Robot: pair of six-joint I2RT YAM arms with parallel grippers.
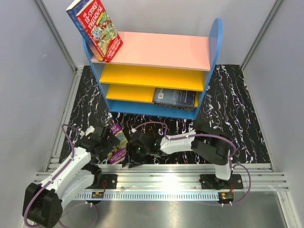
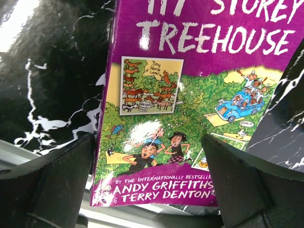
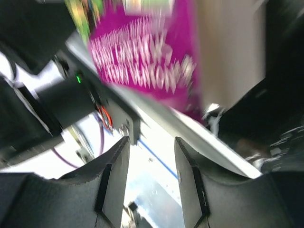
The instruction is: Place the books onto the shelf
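Note:
A purple "Treehouse" book (image 1: 117,145) lies on the black marbled mat close to the arms' bases. My left gripper (image 1: 109,141) is wide open at its near end. In the left wrist view the book's cover (image 2: 190,95) fills the space between the two fingers (image 2: 57,185), and neither presses on it. My right gripper (image 1: 129,155) sits just right of the book, jaws apart with nothing between them (image 3: 152,142); the purple book (image 3: 142,61) shows blurred above. On the shelf (image 1: 161,50), a red Treehouse book (image 1: 99,28) and a blue one (image 1: 75,16) lean at the top left. A dark blue book (image 1: 175,98) lies on the lower yellow board.
The metal rail (image 1: 180,178) with the arm bases runs along the front edge of the mat. Grey walls close in the left, right and back. My left arm's black body (image 3: 57,104) shows close beside the right gripper.

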